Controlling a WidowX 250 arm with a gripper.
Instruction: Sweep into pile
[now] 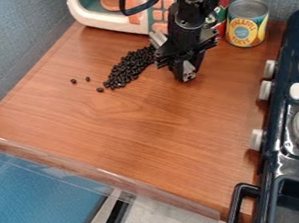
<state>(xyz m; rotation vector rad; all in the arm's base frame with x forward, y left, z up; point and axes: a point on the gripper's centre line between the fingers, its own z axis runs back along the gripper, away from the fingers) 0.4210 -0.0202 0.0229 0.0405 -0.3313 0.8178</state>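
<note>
The gripper hangs low over the upper middle of the wooden counter, pointing down, just right of the beans. A heap of black beans lies in a slanting band from beside the gripper down to the left. Its upper right end is partly hidden behind the arm. Three loose beans lie apart from the heap on its left: one bean farthest out, another bean nearer, and a bean close to the heap's lower end.
A toy microwave stands behind the beans at the back. Behind and right of the gripper are a pineapple can and a red-green can. The dark stove borders the counter on the right, and a clear rail runs along its front edge.
</note>
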